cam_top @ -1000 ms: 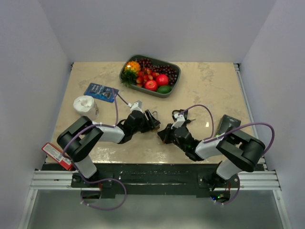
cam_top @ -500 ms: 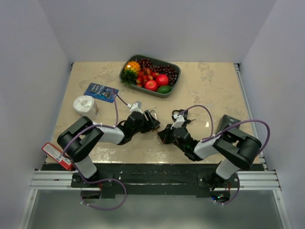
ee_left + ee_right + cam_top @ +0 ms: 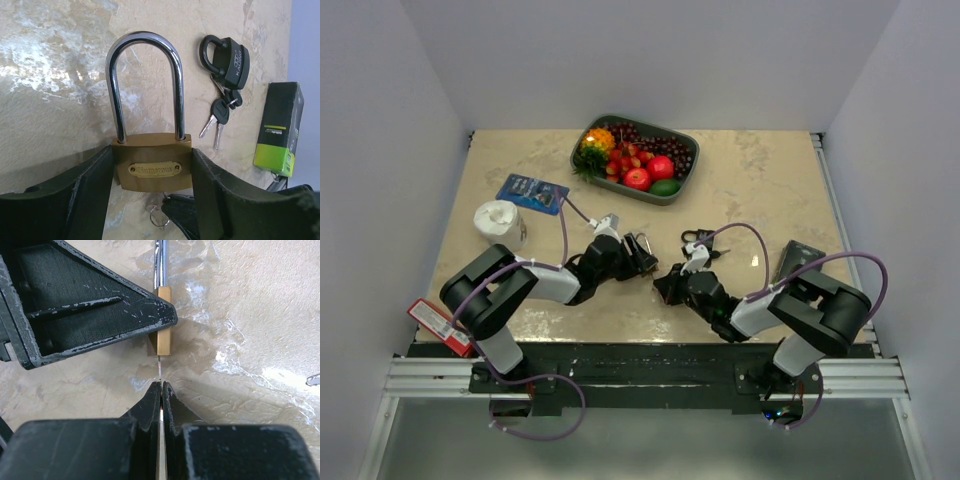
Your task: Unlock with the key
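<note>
Beige marbled table. Both arms are folded low, and their grippers meet near the middle of it. A dark tray heaped with fruit sits at the far edge, well apart from the work.

Green and black box: lies flat to the right of the locks.

Left gripper: fingers set partly apart and pressed against the two narrow sides of the brass padlock. The lock is held just over the table surface at centre.
- Body is a squat yellow brass block with an oval embossed nameplate on its face; the lettering is too small to read.
- Shackle is tall, bright chrome, with both legs seated in the body.

Black padlock: smaller, with a dark shackle. It lies loose on the table beyond and to the right of the brass one. A pair of black-headed keys is attached to it.

Right gripper: fingers pinched nearly together on the key. The key is seen edge-on as a thin silver line. Its tip meets the underside of the brass body; how deep it goes cannot be told.
</note>
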You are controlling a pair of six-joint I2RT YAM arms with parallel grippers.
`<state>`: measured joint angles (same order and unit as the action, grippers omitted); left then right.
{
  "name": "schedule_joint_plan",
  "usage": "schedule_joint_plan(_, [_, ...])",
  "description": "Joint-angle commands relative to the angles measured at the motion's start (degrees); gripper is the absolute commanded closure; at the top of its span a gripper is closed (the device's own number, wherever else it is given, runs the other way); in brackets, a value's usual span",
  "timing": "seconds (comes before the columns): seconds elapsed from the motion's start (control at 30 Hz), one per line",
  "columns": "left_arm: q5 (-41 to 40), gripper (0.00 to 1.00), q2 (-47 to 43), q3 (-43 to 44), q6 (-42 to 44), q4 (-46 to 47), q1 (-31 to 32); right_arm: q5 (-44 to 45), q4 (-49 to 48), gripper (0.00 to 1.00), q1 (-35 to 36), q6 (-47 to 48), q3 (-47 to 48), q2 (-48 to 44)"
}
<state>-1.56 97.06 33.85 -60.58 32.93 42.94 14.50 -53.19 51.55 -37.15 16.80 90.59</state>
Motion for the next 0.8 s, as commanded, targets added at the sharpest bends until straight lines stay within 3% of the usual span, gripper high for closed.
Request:
schedule_joint_plan(0.0, [9.91,1.0,-0.73,-2.2,1.95,-2.25,2.41,9.4,-8.16,1.0,-1.1,3.22,-0.45,-1.99])
schedule_joint_plan(0.4, [14.39,1.0,-0.82,-3.17,0.37,0.12,2.06,7.47,-17.12,1.0,-1.19,5.15,-1.59,3.36])
schedule_joint_plan(0.77, [15.63,1.0,0.41,-3.96,0.28,0.56,2.32,9.32,-17.39,1.0,-1.28,7.26,-0.98,1.88])
